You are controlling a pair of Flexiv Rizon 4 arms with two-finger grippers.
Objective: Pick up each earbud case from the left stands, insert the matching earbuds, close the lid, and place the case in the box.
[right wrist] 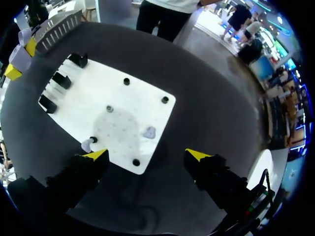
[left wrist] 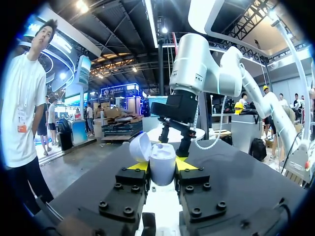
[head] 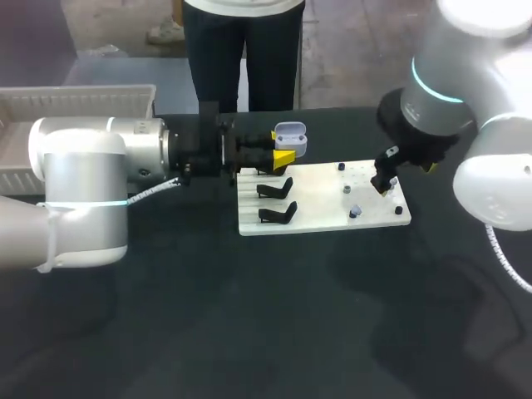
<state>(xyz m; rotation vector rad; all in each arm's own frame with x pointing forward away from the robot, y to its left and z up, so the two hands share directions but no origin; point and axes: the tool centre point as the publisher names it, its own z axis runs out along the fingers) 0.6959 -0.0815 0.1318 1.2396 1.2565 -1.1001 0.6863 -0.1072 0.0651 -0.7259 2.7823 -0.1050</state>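
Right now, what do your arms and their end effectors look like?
My left arm and right arm are fat white tubes with teal rings and pale cables. The left end effector and right end effector are black, bolted blocks, each with two yellow-tipped fingers.

Smooth plastic case (left wrist: 162,164) — matt table (head: 249,316), smooth white board (head: 320,204)

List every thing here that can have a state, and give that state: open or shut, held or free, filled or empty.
earbud case: lid open, held off its stand.
left gripper: shut on the earbud case.
right gripper: open, empty, over the white board.
stands: all three empty.
earbuds: two lying on the white board, not in the case.
box: no case in the part that shows.
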